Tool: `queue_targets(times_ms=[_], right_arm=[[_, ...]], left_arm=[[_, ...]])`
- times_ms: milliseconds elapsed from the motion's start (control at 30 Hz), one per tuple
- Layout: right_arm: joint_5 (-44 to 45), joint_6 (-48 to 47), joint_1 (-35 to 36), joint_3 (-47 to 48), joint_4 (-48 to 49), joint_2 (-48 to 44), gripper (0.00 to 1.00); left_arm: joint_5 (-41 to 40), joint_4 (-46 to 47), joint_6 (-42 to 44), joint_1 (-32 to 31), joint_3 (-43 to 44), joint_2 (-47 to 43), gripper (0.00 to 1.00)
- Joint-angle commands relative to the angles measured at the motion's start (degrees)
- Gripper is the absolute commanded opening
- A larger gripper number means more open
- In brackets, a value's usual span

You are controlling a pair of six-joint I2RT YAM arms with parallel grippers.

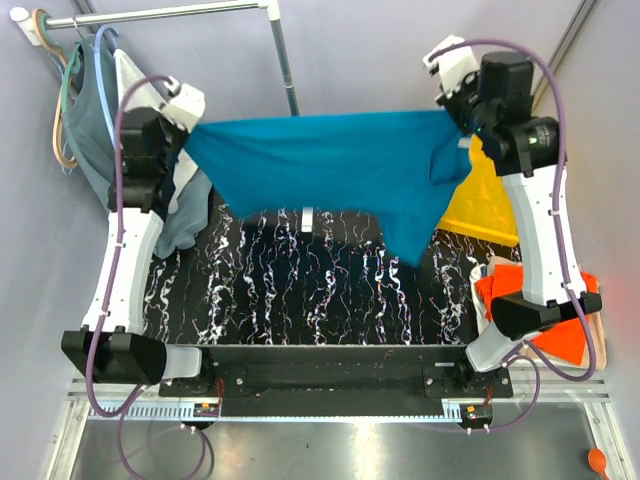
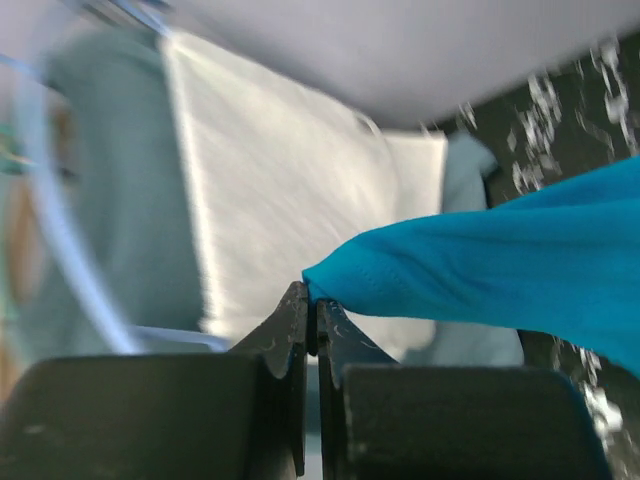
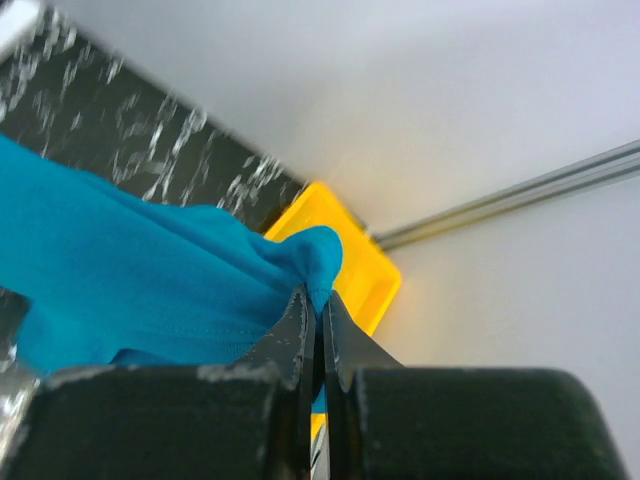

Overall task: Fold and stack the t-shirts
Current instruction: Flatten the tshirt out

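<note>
1. The teal-blue t-shirt (image 1: 330, 165) hangs spread wide in the air, taut along its top edge, with one lower part drooping to a point at right.
2. The orange t-shirt (image 1: 560, 345) lies folded on a stack at far right.

My two arms are built alike: white shells over the long links, black blocks at the joints. The left arm (image 1: 125, 250) and the right arm (image 1: 540, 225) each carry a purple cable (image 1: 118, 150) that loops out near the black base (image 1: 110, 355) and runs up along the side. Near my right wrist sits a round black motor housing (image 1: 525, 140) with a small green spot. My left fingers (image 2: 288, 340) are matte black wedges thinning to narrow tips. My right fingers (image 3: 298, 335) match them, with pale scuffs along their edges.
</note>
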Motion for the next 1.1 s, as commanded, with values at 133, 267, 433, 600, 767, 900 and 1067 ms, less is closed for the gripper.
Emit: queue_targets(times_ms=[133,267,433,600,767,900,1067], right_arm=[[-1.1,-0.6,-0.5,7.2,1.3,-0.5,0.00],[-8.1,2.4,0.0,-11.0,1.3,-9.4,0.00],[-18.7,5.3,3.6,-41.8,0.3,-20.4,0.00],[-26.2,6.4,4.1,-57.7,-3.4,-25.9,0.00],[-28.4,7.0,4.0,-67.3,-8.8,-33.1,0.47],[-27.0,6.5,3.6,-68.8,-11.4,-37.2,0.91],[-24.3,5.9,3.5,-69.2,-9.5,-38.7,1.00]], left_arm=[[4.1,4.3,-1.9,0.8,2.8,-5.2,0.00],[9.8,3.5,0.2,-0.5,-13.0,-13.8,0.00],[14.8,-4.8,6.7,-6.7,-32.2,-24.2,0.06],[22.3,-23.2,9.6,-11.1,-44.0,-30.7,0.17],[25.9,-35.0,8.6,-13.0,-45.7,-31.0,0.59],[22.4,-39.4,8.5,-13.1,-46.0,-33.4,0.76],[22.7,-37.3,7.2,-13.1,-41.1,-34.3,0.94]])
